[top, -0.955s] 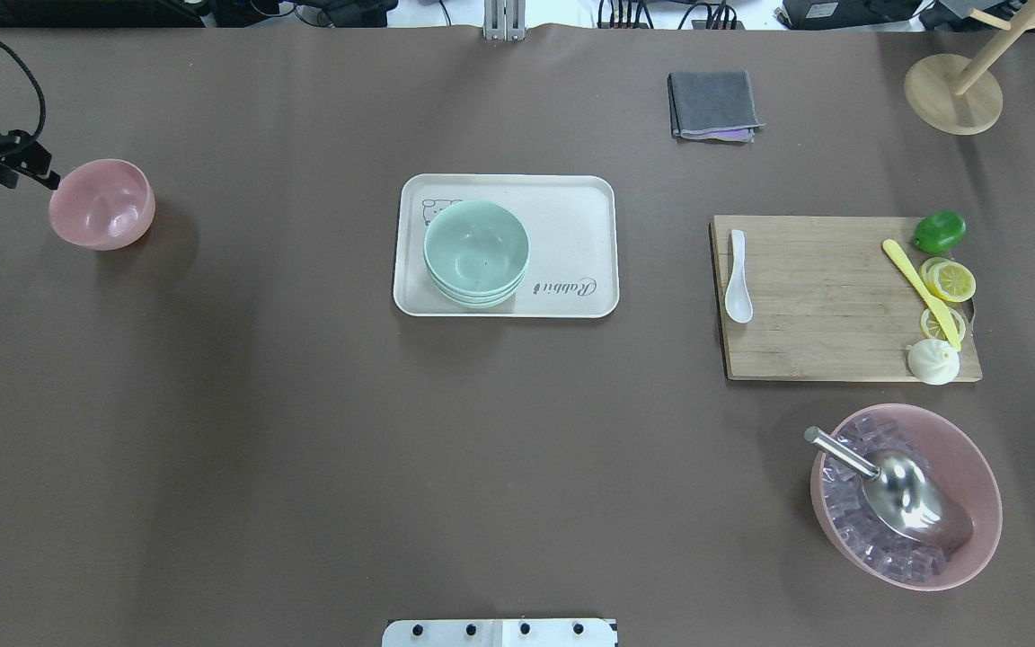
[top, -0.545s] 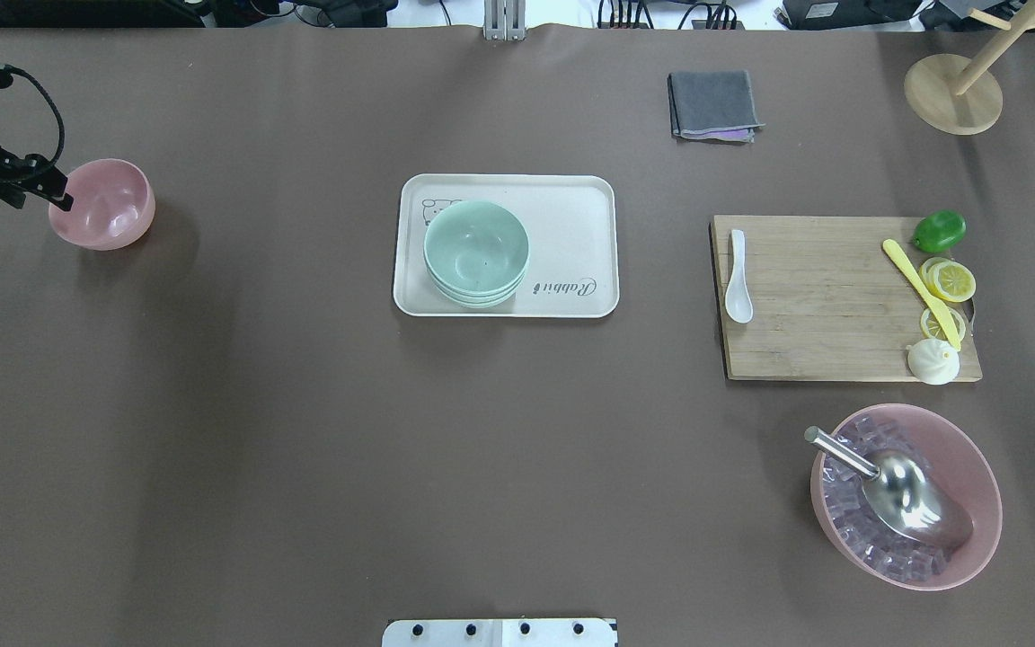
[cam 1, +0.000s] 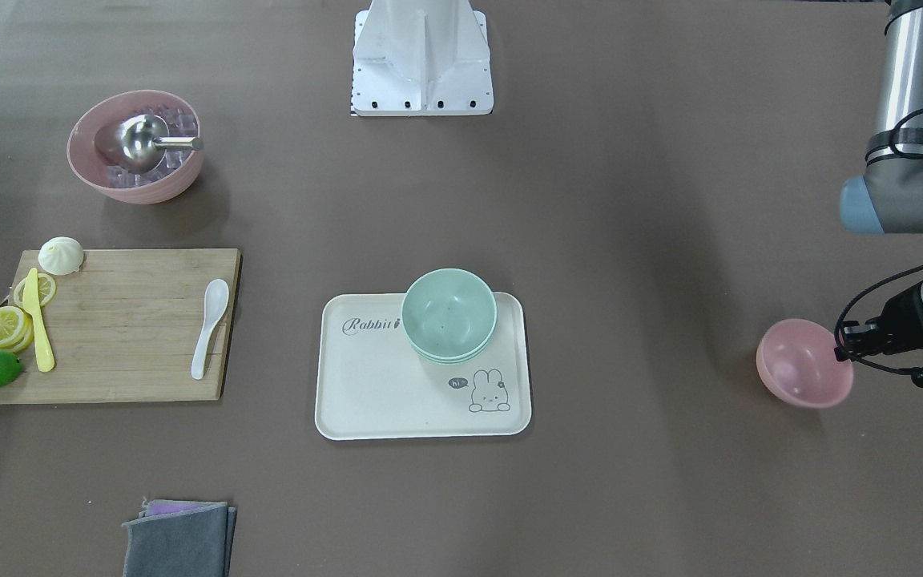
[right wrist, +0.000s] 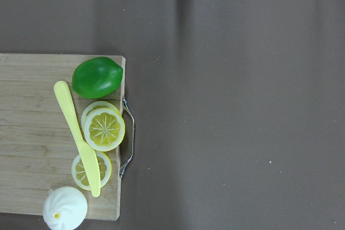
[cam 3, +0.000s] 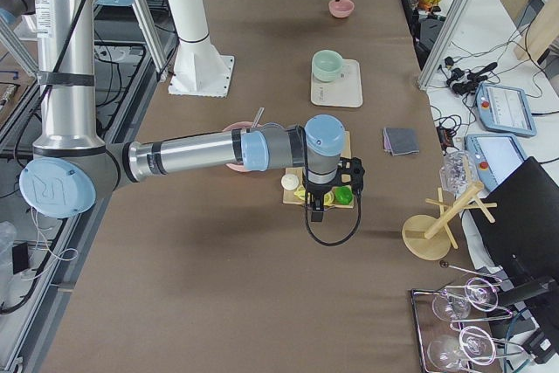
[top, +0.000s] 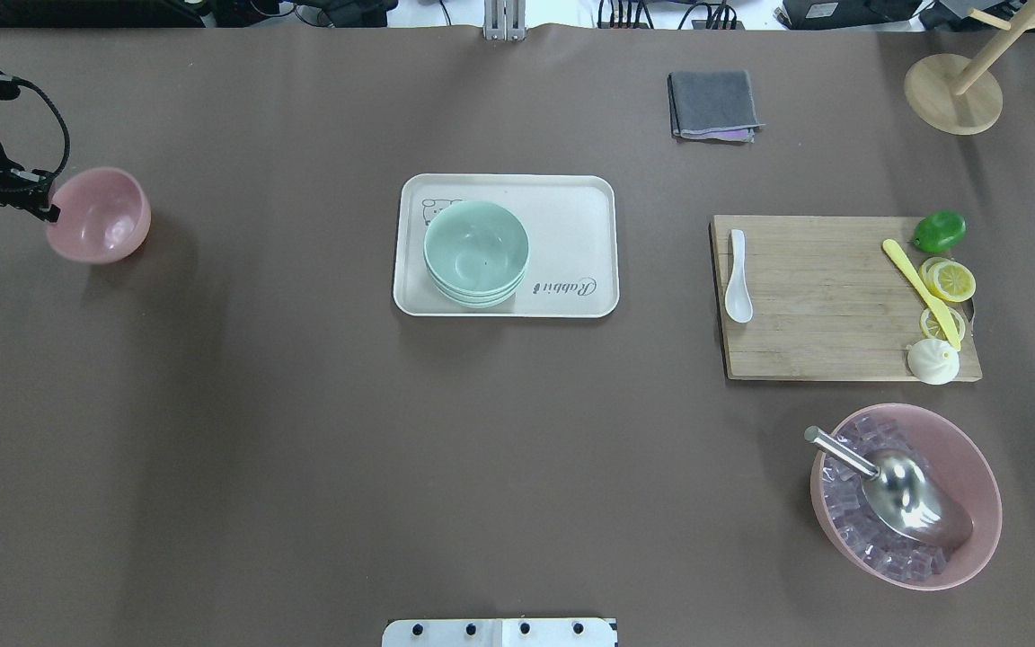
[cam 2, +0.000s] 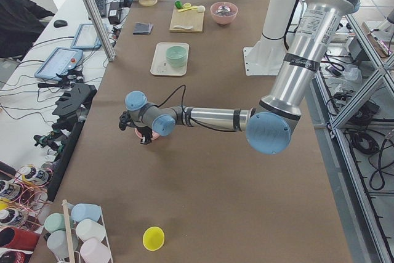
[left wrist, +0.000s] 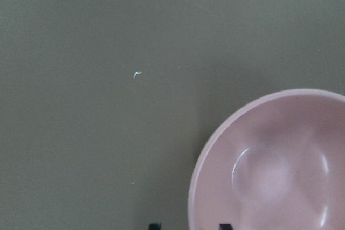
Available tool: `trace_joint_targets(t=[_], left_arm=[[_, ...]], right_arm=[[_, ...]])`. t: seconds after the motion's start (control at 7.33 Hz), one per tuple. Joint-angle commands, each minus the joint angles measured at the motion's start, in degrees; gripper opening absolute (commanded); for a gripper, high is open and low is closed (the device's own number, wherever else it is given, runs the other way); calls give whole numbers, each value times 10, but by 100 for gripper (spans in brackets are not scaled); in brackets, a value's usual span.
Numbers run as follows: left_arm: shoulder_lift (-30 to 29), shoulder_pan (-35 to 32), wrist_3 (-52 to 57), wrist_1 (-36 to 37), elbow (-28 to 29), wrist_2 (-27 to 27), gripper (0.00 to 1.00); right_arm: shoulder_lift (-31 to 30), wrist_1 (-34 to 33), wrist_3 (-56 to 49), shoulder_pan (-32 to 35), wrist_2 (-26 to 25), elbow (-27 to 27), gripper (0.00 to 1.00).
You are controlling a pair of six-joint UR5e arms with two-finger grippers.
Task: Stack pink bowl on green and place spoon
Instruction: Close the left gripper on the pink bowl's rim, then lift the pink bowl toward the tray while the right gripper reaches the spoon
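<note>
My fingers (left wrist: 154, 225) were closing on the rim of the pink bowl (top: 100, 216), one tip inside and one outside, at the far left of the overhead view. Half a second earlier the bowl had sat level and slightly higher in that frame. By this moment it had shifted down and left with me and tipped toward my side, but it was still on the table. The grasp was not yet closed, so the carry to green (top: 476, 250), on the tray (top: 571, 202) at centre, could not begin yet. The spoon (top: 737, 279) lay untouched on the cutting board (top: 823, 305) at right
</note>
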Motion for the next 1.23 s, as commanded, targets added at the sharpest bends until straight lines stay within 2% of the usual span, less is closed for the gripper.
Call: trace_joint_targets(t=[0.0,0.27,0.41,0.68,0.82,0.95,1.09], left_arm=[[-3,-21,-16,7,-2,-27,0],[-8,-79,-25,23,-10,-112,0],[-14,-83,-35,52,-29,-144,0],[-51,-78,-190,73,-80,-146,0],[-72,-72,-238,73,-85,-146,0],[-79,-54,-277,73,-103,-143,0],[-83,-40,-322,73,-121,-140,0]], right_arm=[[3,1,0,-1,5,0,100],[25,-1,22,-1,12,5,100],[46,-1,50,-14,28,6,100],[92,4,157,-95,14,5,98],[118,7,175,-133,-1,4,98],[152,7,246,-176,-7,-3,98],[183,8,309,-217,-35,-13,97]])
